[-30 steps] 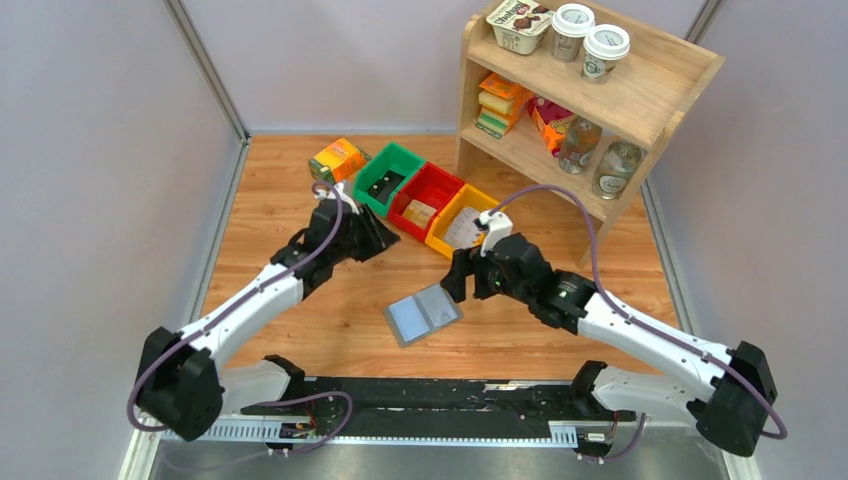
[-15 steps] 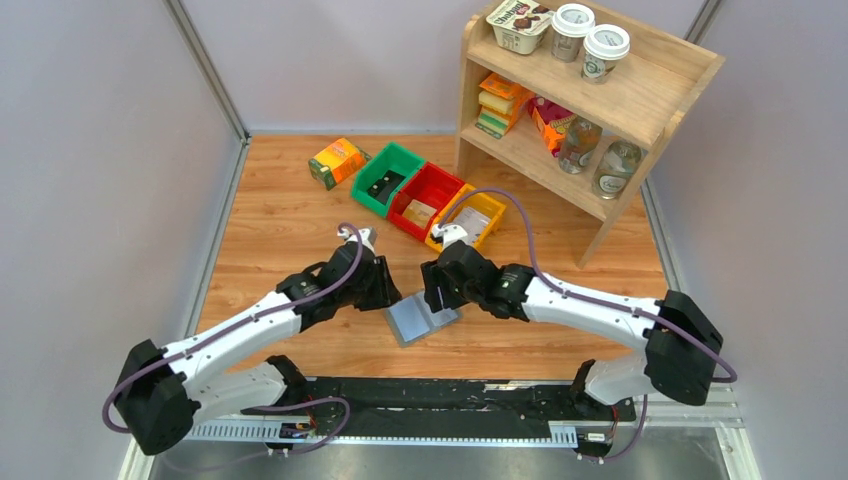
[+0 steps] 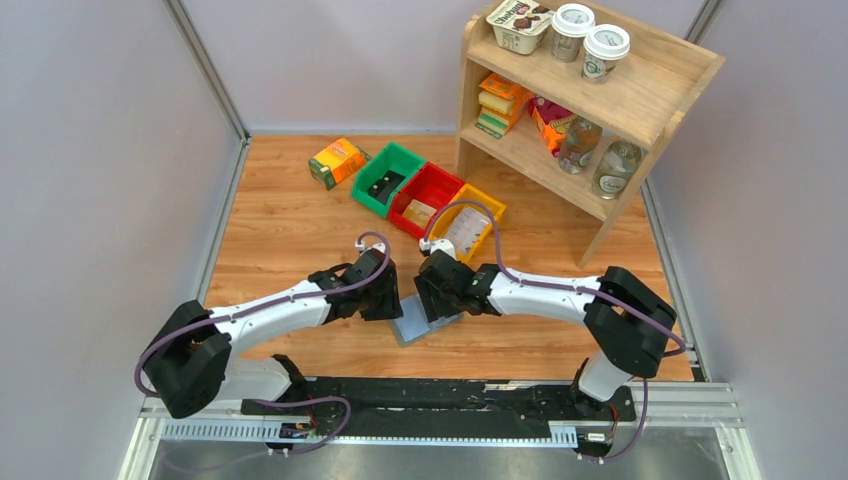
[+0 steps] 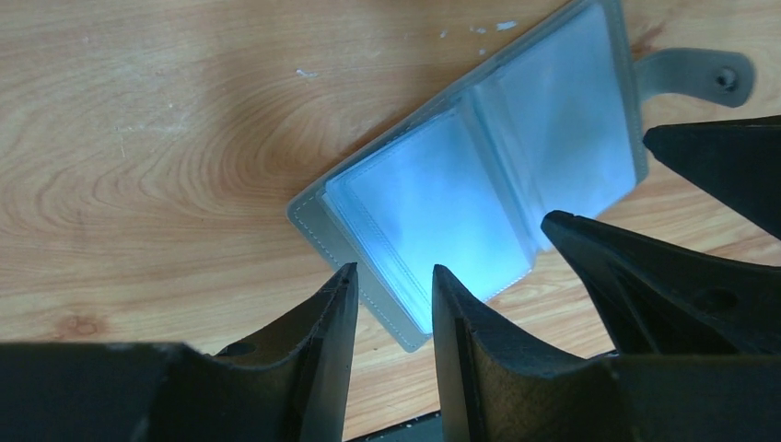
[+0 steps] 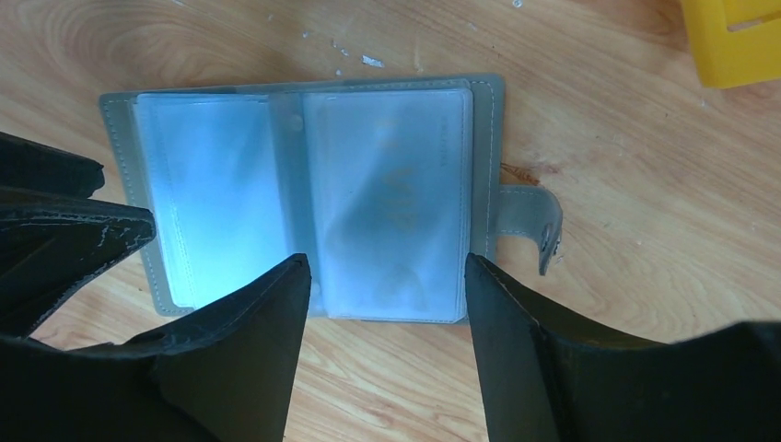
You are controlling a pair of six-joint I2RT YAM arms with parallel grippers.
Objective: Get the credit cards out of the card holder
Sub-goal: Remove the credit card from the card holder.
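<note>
The grey card holder [image 3: 425, 320] lies open and flat on the wooden table, its clear pockets [image 5: 387, 193] facing up and its snap tab [image 5: 539, 226] sticking out to one side. Whether credit cards sit in the pockets I cannot tell; they look pale blue and cloudy. My left gripper [image 4: 394, 269] is open with a narrow gap, low over the near corner of the card holder [image 4: 460, 193]. My right gripper [image 5: 385, 260] is open wider, its fingertips either side of the tab-side half's near edge. The two grippers [image 3: 385, 298] [image 3: 437, 295] almost touch over the holder.
Green [image 3: 400, 160], red [image 3: 440, 182] and yellow [image 3: 488, 208] bins stand in a row behind the holder; a small black piece [image 3: 380, 187] lies in the green one. An orange-green carton [image 3: 338, 160] is left of them. A wooden shelf [image 3: 640, 100] with cups and bottles stands back right.
Both arms have swung in from the bins and come down over the open card holder. The right jaws have narrowed somewhat. The holder has not moved.
</note>
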